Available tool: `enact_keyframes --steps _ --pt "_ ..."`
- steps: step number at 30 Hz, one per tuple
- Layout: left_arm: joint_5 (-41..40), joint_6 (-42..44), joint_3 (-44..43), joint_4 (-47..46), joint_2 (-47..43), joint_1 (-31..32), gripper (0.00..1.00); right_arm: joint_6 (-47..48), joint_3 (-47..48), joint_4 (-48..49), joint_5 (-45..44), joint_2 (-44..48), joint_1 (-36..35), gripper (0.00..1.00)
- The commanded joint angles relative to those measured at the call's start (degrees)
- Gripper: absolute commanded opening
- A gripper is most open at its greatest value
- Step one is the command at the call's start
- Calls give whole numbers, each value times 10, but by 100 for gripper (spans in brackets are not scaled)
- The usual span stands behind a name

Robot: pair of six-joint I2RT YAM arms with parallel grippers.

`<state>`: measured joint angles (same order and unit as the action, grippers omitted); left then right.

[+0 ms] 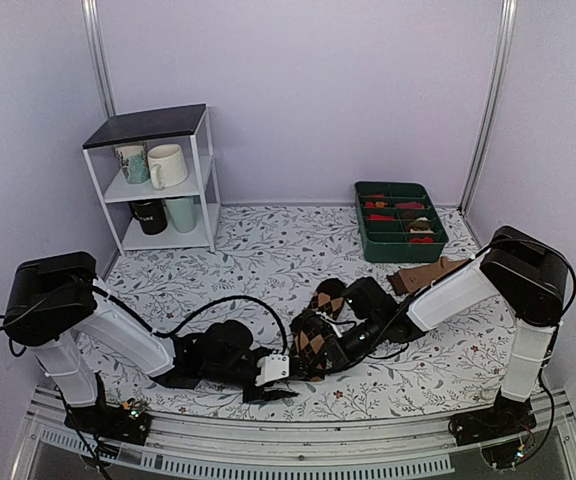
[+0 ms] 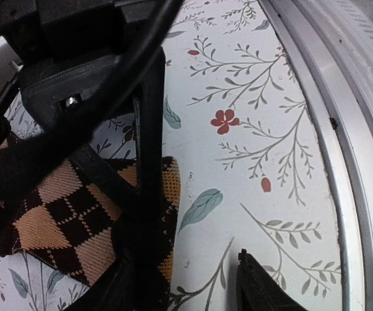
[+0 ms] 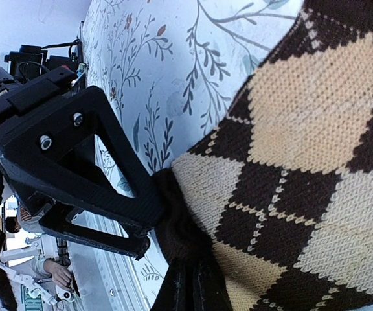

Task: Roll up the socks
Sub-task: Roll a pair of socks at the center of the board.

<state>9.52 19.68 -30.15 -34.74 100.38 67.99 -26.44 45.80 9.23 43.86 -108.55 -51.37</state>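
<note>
Currently I see the dark brown argyle knit socks [image 1: 313,342] bunched on the floral-printed table [image 1: 268,250], close to its near edge and between the two arms. My right claw [image 3: 155,220] is pinched together on a gathered dark fold of them, with the tan diamonds spreading away beside it. My left claw [image 2: 193,288] is spread: one finger [image 2: 141,278] lies over the socks' edge, the other sits apart over bare table. Farther back, well apart, are a green plastic divided tray [image 1: 398,255], a plain tan sock [image 1: 430,275] and a white-framed shelf [image 1: 148,127] holding mugs.
</note>
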Motion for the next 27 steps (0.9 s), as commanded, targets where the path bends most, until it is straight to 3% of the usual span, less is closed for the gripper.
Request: enact_keyframes --steps 1,15,27 --pt "-34 -7 -6 6 2 8 56 -9 -40 -123 -51 -51 -9 0" --pt "-43 -1 2 -3 0 8 56 -10 -40 -121 -47 -53 -8 0" --pt "-6 -6 -24 41 22 7 40 -12 -41 -119 -41 -54 -9 0"
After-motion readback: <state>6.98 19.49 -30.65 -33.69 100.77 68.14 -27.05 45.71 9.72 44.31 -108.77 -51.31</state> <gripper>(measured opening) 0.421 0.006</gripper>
